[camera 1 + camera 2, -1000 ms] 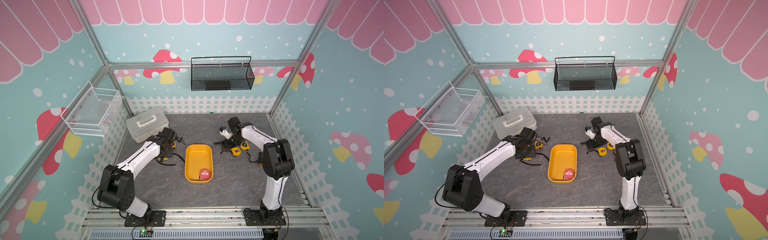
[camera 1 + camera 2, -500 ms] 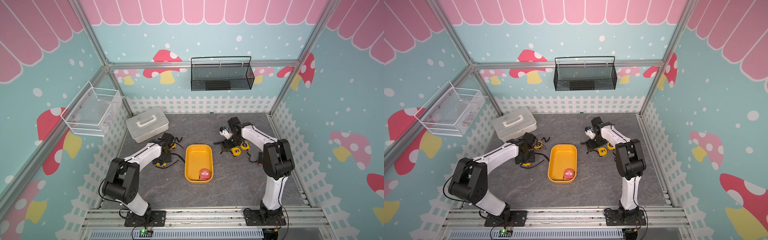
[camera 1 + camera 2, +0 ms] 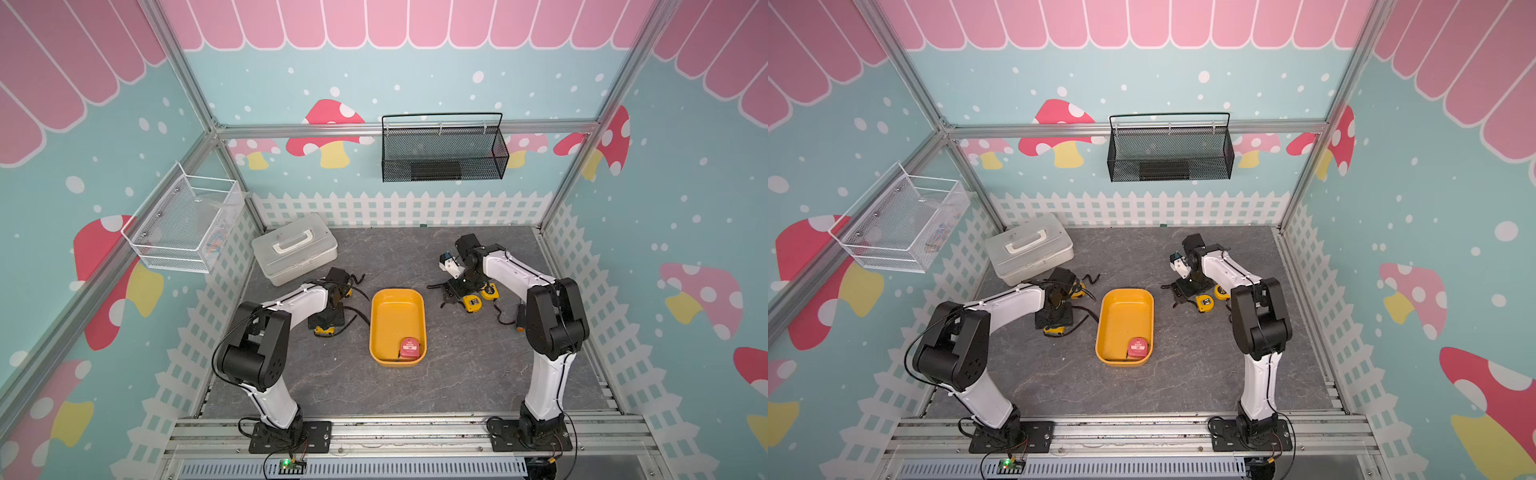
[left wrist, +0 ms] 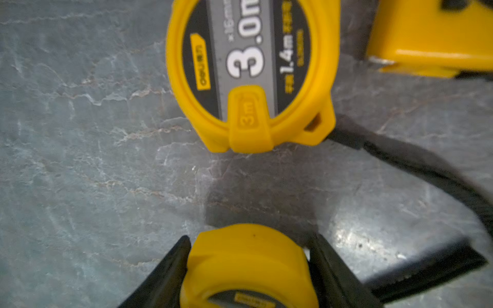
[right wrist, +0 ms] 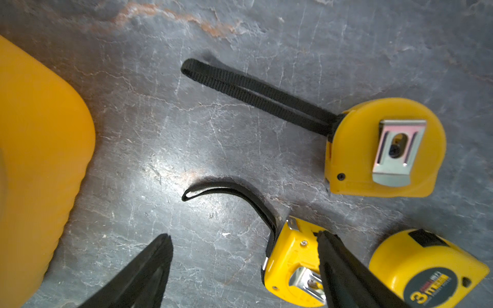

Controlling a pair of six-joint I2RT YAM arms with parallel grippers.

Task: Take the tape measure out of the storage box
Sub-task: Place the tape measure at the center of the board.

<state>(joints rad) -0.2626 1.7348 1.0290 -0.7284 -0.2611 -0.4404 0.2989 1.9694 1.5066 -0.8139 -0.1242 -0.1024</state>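
Red tape measure (image 3: 408, 348) is left in near-right corner of tray (image 3: 397, 301). Yellow tape measure (image 4: 248, 266) is clamped by left gripper (image 4: 250, 238), likely for set-down. Right gripper (image 5: 242, 236) is held open.

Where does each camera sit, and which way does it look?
Both top views: high in front, looking down; left arm, right arm, storage box show.
Left wrist: on its arm, facing down; left pincer grips a yellow tape measure.
Right wrist: on its arm, facing down; right pincer open.
Shared: storage box, in right wrist and top views.
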